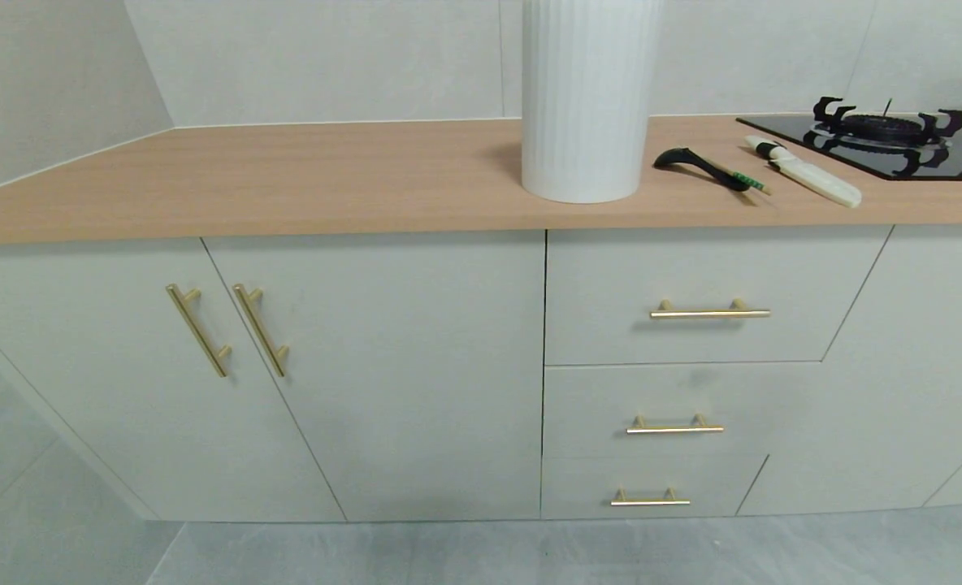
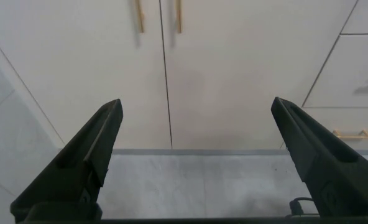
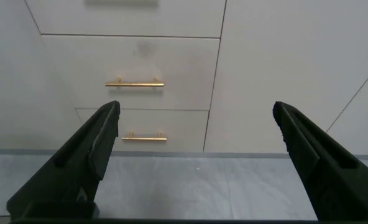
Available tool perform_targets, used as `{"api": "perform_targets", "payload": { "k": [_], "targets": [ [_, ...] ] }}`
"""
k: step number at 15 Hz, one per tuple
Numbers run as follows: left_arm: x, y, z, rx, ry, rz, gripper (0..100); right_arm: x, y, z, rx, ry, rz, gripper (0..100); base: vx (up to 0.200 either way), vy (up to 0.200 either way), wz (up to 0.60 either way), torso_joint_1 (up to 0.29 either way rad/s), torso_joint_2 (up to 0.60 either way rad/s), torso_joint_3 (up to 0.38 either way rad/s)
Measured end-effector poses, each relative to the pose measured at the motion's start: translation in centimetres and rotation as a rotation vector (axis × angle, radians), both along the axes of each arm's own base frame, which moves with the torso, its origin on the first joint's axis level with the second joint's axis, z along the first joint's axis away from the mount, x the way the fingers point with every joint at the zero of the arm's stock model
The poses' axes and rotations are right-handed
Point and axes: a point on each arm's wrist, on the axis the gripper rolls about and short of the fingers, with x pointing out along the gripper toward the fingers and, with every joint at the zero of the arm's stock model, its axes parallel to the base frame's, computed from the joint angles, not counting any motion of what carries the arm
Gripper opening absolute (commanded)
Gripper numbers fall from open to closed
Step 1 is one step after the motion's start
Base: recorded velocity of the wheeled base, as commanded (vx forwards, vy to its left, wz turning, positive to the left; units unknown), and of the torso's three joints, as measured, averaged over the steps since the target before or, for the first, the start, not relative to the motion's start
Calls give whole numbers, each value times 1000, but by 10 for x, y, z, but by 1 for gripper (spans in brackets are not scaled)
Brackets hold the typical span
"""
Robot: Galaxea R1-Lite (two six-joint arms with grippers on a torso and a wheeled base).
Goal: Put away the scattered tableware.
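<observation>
Not started; nothing in wide-open left pincer (image 2: 195,104) or right pincer (image 3: 196,107); gotta reach up for spoon (image 1: 696,161) on counter (image 1: 286,179).

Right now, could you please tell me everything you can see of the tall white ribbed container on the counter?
The white container is a tall cylinder with fine vertical ribs, matte, perhaps ceramic or plastic. It stands upright on the wooden countertop, its top cut off by the view, so its inside is hidden. Nothing touches it; a black utensil lies apart to its right.
</observation>
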Motion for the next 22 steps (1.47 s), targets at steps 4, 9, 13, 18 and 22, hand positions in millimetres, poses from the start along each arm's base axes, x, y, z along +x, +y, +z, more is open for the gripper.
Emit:
{"api": "perform_targets", "payload": {
  "k": [4,9,13,18,22],
  "targets": [
    [0,0,0,0,0,1,100,0,0,0,-1,0,0,100,0,0,0,0,0,0],
    [0,0,0,0,0,1,100,0,0,0,-3,1,4,100,0,0,0,0,0,0],
    [0,0,0,0,0,0,100,0,0,0,-12,-2,6,100,0,0,0,0,0,0],
    [0,0,0,0,0,0,100,-7,1,34,8,-84,64,100,0,0,0,0,0,0],
    [0,0,0,0,-1,0,100,10,3,67,15,17,176,100,0,0,0,0,0,0]
  ]
}}
